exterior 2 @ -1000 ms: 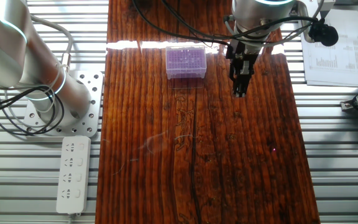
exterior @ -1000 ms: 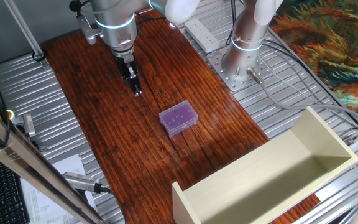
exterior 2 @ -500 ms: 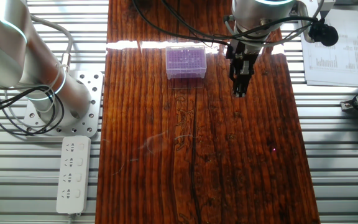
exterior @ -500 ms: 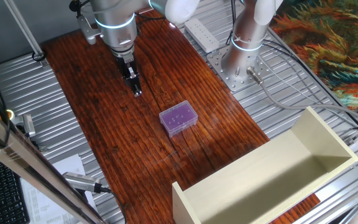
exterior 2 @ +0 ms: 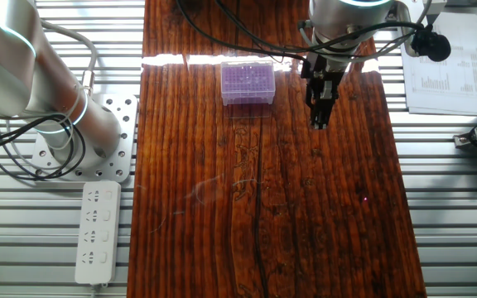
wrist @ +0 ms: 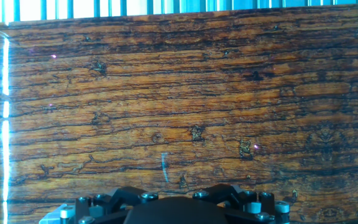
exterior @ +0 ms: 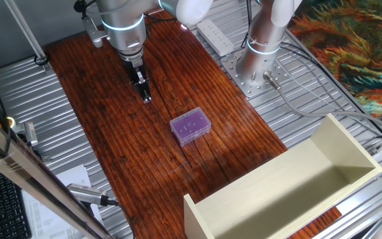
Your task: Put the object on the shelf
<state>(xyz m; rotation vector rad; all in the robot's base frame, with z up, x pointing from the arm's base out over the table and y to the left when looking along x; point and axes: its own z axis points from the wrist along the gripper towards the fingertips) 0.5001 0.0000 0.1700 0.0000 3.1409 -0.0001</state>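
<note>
The purple box (exterior: pixel 191 127) lies flat on the wooden tabletop near its middle; it also shows in the other fixed view (exterior 2: pixel 248 81). The cream shelf (exterior: pixel 244 211) stands at the near right corner, its open side up and nothing in it. My gripper (exterior: pixel 146 98) hangs over the table to the far left of the box, a hand's width away from it, fingers pointing down and wide open, holding nothing. It also shows in the other fixed view (exterior 2: pixel 318 124). The hand view shows only bare wood, a strip of the ribbed metal surface and the black hand body; the box is out of that view.
The second arm's base (exterior: pixel 257 66) is bolted on the metal surface beside the table. A white power strip (exterior: pixel 215 36) lies behind it. Printed papers (exterior 2: pixel 441 66) and a keyboard (exterior: pixel 2 199) lie off the table's near left side.
</note>
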